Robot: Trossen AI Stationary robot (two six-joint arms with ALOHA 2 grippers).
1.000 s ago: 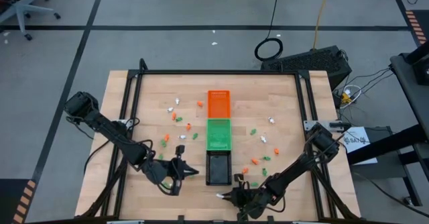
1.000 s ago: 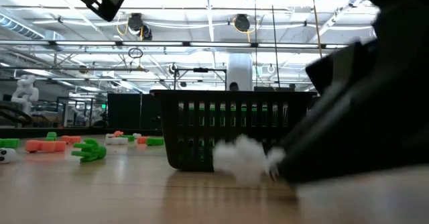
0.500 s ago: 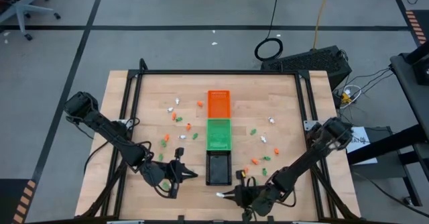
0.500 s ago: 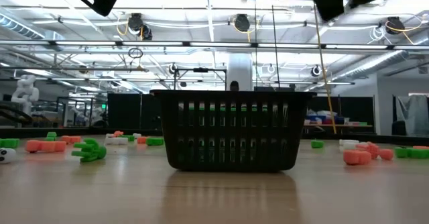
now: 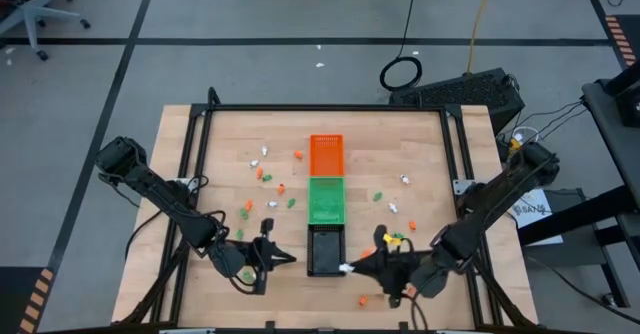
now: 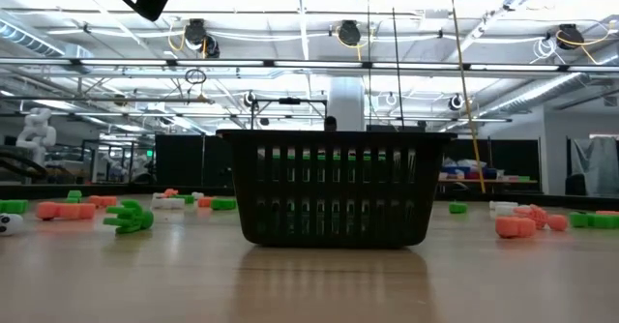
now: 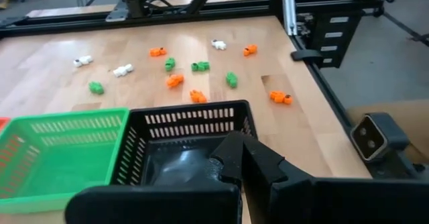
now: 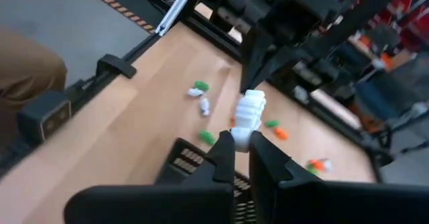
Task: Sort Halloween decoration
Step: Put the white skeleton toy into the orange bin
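A white trinket (image 8: 249, 110) sits pinched in the closed right hand (image 5: 347, 269), just beside the black tray (image 5: 326, 250) on the desk (image 5: 430, 164). Best to centre it over the tray's opening before letting go. The left hand (image 5: 290, 258) waits closed across the tray. Other trinkets (image 7: 175, 80) lie scattered.

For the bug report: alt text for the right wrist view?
The right gripper, shut on a white trinket, holds it above the black tray. Beyond it, green, white and orange trinkets lie scattered on the wooden table.
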